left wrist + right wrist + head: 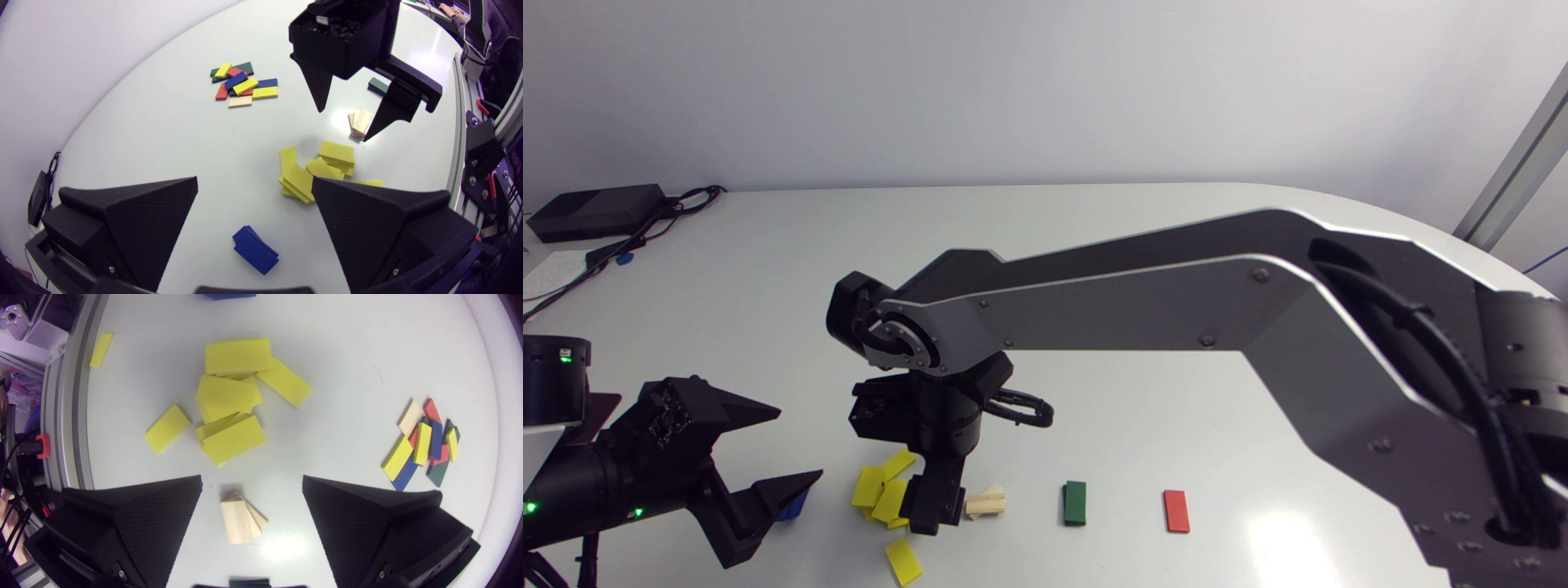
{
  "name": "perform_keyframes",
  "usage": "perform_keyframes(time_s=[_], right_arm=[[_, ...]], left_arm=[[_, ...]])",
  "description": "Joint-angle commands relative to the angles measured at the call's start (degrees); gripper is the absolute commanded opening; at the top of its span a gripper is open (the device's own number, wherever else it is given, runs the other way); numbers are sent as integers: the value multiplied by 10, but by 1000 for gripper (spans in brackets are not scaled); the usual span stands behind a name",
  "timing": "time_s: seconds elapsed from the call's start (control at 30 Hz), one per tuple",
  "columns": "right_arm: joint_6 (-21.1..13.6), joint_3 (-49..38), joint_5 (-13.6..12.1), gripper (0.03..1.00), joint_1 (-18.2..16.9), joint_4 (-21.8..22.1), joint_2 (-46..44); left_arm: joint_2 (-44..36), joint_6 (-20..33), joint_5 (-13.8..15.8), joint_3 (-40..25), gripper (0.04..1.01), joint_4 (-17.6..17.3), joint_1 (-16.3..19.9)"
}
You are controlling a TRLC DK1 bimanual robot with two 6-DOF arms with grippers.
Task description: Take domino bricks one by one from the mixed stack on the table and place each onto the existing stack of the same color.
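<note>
The worktop [768, 269] is smooth, glossy white, and the bricks are flat, matt rectangular slabs. The right gripper [252, 479], two black textured wedges, hangs at the lower centre of the head view. Its fingers are wide apart and empty, straddling the fanned bare-wood stack [241, 520] without touching it. Just ahead of it sprawls the toppled yellow stack [231, 404]. The mixed stack [425, 443] of yellow, blue, red, green and wood bricks lies well apart, beyond one finger. The left gripper [800, 443], at lower left, is equally wide and empty over the blue stack [255, 249]. A green brick [1075, 502] and a red brick [1176, 511] lie right of centre. The right arm [1176, 302] covers the worktop's middle.
</note>
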Motion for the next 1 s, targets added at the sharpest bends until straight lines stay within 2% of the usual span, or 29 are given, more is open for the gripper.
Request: perform_keyframes(time_s=[0.0, 0.13, 0.23, 0.63, 0.97], right_arm=[[8, -22, 3, 687, -1, 5, -1], [6, -24, 3, 454, -2, 18, 8], [2, -20, 2, 370, -8, 19, 13], [-14, -4, -3, 370, -14, 4, 37], [-14, 17, -6, 370, -1, -1, 63]], left_arm=[[-7, -4, 4, -18, 992, -8, -4], [-17, -5, 4, -18, 992, -15, -4], [-22, -5, 4, -18, 992, -20, -4], [-22, -8, 4, -13, 992, -22, -8], [-17, -7, 3, -13, 992, -21, -10]])
